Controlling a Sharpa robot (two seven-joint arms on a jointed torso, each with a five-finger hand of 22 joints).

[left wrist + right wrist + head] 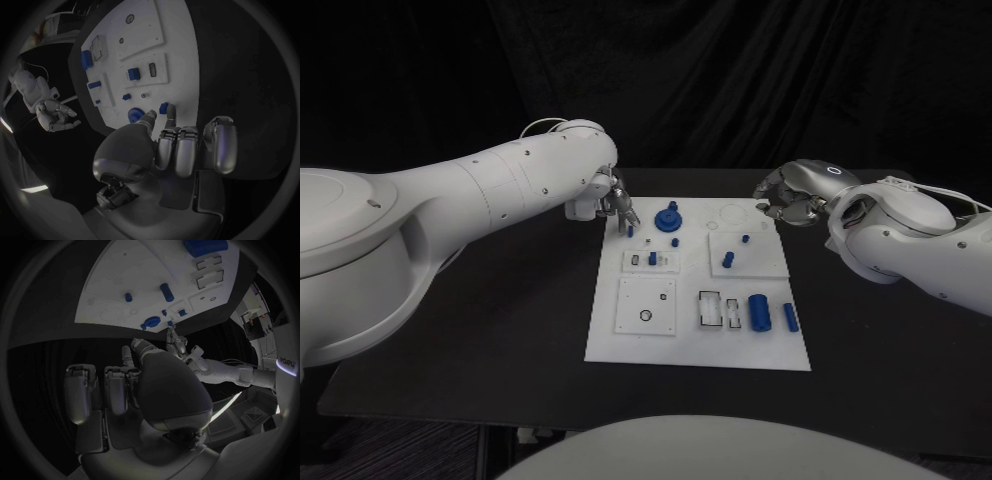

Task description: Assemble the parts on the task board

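The white task board [632, 335] lies mid-table. My left hand [607, 203] hovers over its far left corner with nothing in its fingers, above a small blue part [630, 229]; the left wrist view shows that part [164, 108] below the tips of my left hand [181, 150], just beside the board's edge. A round blue knob [669, 216] stands right next to it. My right hand [790, 200] hangs past the board's far right corner with fingers curled in and nothing in them, as the right wrist view of the hand [137, 385] also shows.
Small blue pegs [728, 259] stand in the board's middle blocks. A fat blue cylinder [759, 311] and a blue bar [790, 317] lie at the near right. Black table [473, 360] stretches around the board on every side.
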